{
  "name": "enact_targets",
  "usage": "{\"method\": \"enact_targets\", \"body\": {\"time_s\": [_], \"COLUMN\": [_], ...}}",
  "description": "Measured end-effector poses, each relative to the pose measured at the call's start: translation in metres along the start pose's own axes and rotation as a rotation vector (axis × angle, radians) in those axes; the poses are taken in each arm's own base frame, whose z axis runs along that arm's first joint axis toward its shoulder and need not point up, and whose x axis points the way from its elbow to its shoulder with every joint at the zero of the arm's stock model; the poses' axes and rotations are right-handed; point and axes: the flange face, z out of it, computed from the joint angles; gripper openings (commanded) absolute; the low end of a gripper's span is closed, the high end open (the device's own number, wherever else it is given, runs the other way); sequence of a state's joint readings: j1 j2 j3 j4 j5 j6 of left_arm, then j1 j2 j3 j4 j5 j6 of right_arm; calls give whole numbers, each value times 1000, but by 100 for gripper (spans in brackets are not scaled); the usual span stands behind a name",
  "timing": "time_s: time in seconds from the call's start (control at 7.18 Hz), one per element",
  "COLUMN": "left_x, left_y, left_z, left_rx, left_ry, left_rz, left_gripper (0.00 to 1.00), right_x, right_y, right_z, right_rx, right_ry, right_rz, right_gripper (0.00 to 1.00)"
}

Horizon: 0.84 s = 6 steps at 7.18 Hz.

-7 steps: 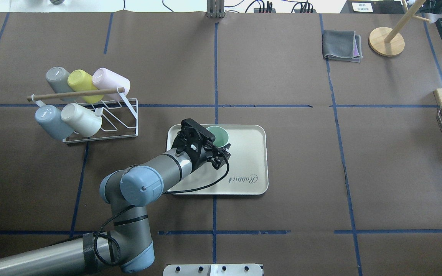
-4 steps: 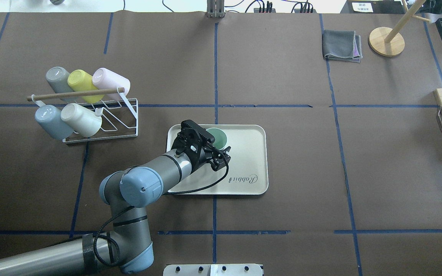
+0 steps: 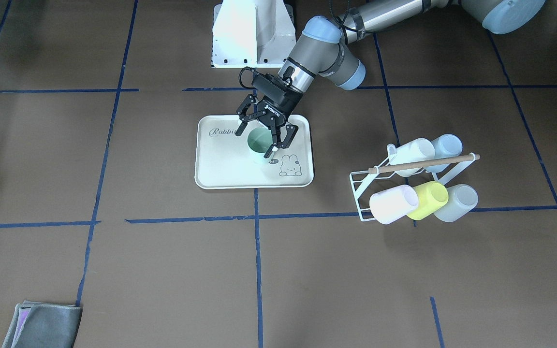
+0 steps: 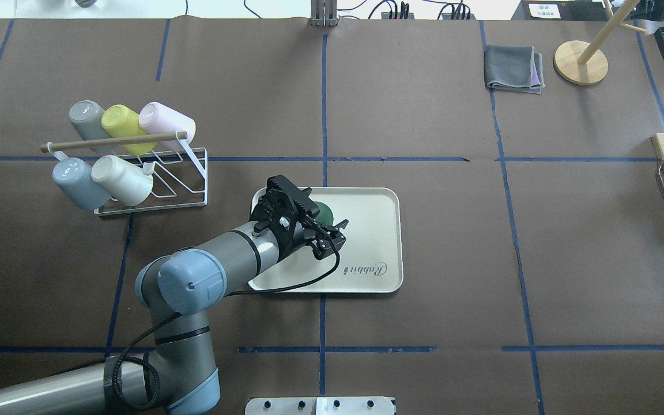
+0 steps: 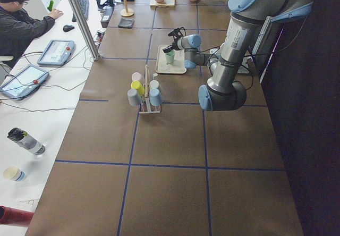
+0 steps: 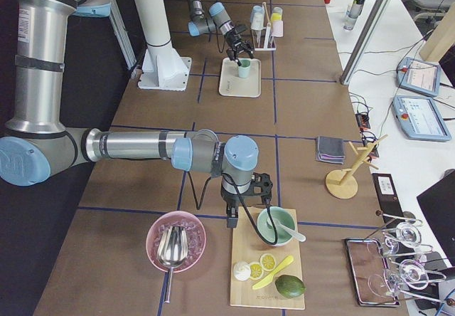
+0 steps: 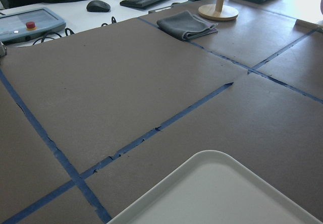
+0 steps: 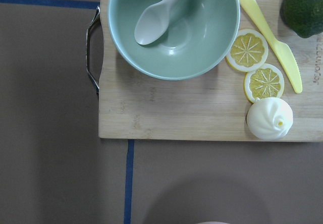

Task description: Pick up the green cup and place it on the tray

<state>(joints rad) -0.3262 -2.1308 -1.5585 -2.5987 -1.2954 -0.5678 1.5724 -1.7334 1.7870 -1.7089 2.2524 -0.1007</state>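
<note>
The green cup [image 3: 259, 142] stands upright on the cream tray [image 3: 220, 166], near its bunny drawing. My left gripper [image 3: 259, 139] is tilted over the cup, with its fingers [image 3: 241, 126] spread wide on either side of the rim, so it looks open. In the overhead view the gripper [image 4: 309, 207] hides most of the cup, and only a dark green sliver [image 4: 324, 212] shows on the tray [image 4: 372, 230]. My right gripper [image 6: 245, 213] hovers over the wooden board and shows only in the exterior right view, where it looks open.
A white wire rack [image 4: 153, 173] with several cups lies left of the tray. A grey cloth [image 4: 513, 68] and a wooden stand [image 4: 580, 62] are at the far right. The wooden board [image 8: 166, 118] holds a green bowl [image 8: 174, 27], lemon slices and an avocado.
My left arm's elbow has shifted left and back towards the robot. The gripper has risen over the cup and now hides more of it. The cup stays in place on the tray.
</note>
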Motion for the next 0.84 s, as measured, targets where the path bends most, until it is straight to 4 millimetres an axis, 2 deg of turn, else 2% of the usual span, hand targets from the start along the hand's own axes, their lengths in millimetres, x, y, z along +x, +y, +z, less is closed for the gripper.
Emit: {"method": "enact_targets", "body": {"time_s": [0.28, 0.56, 0.84], "left_x": [-13, -38, -64], "left_y": [-22, -67, -109], "left_z": [-21, -48, -89], "left_rx": [-45, -202, -362], "left_ry": [13, -20, -90], "left_rz": [10, 85, 299], "left_gripper": [100, 99, 99], "right_x": [-1, -1, -3], "right_y": [0, -1, -2], "right_z": [0, -1, -2], "right_rx": [2, 3, 7], "right_ry": [-3, -4, -3], "right_rz": [-2, -4, -9], "right_gripper": [100, 100, 100]}}
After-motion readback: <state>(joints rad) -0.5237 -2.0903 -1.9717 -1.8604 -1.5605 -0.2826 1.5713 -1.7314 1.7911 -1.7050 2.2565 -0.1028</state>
